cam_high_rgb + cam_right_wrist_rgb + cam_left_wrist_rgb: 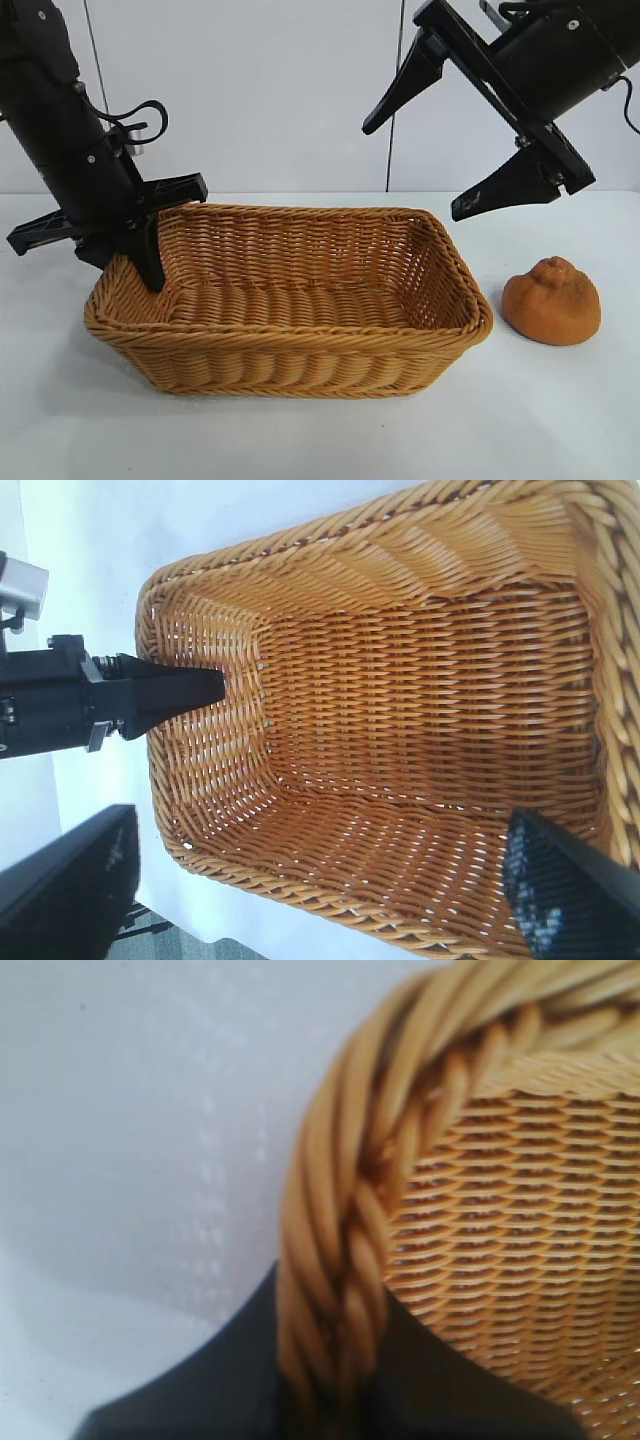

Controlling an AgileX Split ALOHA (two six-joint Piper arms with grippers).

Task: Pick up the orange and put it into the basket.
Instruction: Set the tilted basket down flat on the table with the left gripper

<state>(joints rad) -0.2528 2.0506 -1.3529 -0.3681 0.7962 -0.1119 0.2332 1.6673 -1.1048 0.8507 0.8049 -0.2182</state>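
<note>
The orange [551,300], a lumpy brownish-orange dome, sits on the white table to the right of the basket [290,372]. The wicker basket stands in the middle and holds nothing. My left gripper [140,255] is shut on the basket's braided rim [335,1290] at its left end; one finger shows inside the basket in the right wrist view [180,690]. My right gripper [415,170] hangs wide open and empty in the air above the basket's right end, up and left of the orange. The right wrist view looks down into the basket [300,580]; the orange is out of it.
The white table [560,420] runs under everything, with a pale wall behind. Its near edge and the floor show in the right wrist view [190,945].
</note>
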